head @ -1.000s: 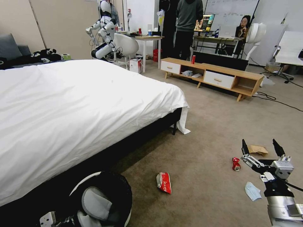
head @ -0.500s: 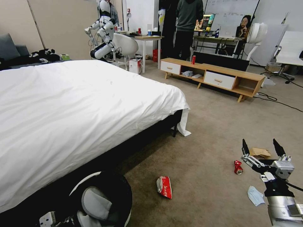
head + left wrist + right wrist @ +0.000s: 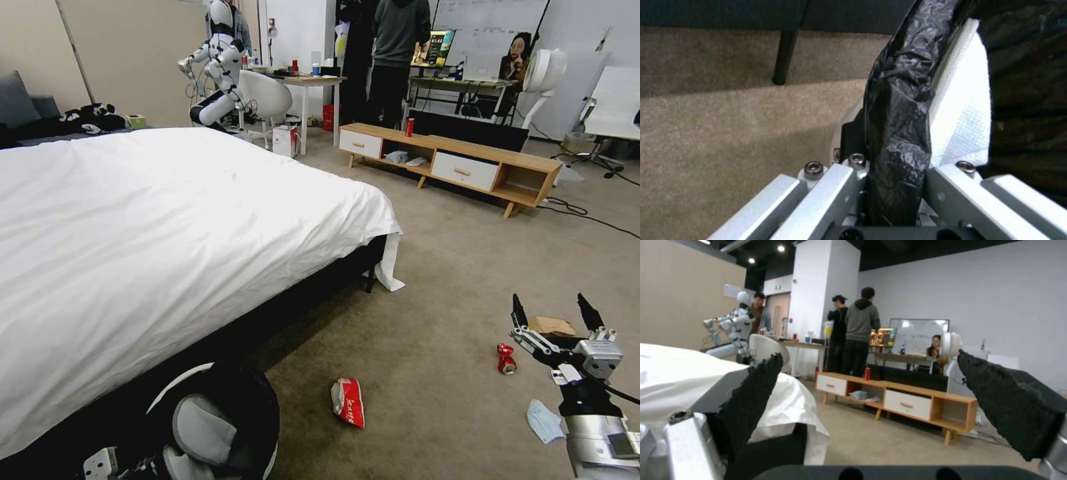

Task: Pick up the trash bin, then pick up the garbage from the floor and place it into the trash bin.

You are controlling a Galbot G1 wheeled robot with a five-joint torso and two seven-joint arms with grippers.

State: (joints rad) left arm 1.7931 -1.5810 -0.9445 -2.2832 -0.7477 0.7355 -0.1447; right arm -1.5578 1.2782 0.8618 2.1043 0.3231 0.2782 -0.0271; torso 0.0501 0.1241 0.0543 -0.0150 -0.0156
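**Bin in hand, litter spread over open carpet**

The left gripper (image 3: 889,200) is clamped on the rim of the trash bin (image 3: 220,427), black liner pinched between its fingers, and the bin sits low right against the bed (image 3: 167,240) edge. The right gripper (image 3: 555,312) hovers with its jaws spread wide and nothing in them. Just behind it lies the crumpled brown paper bag (image 3: 552,326), the crushed red can (image 3: 506,358) is beside its left finger, and the blue face mask (image 3: 543,421) sits lower, next to the wrist. The red-white wrapper (image 3: 349,402) is out on the carpet between the two grippers, closer to the bin. Plenty of bare carpet (image 3: 453,267) ahead of the right gripper. The bed's black frame and hanging sheet corner box in the left side, and the low wooden TV cabinet (image 3: 453,163) stands well beyond.
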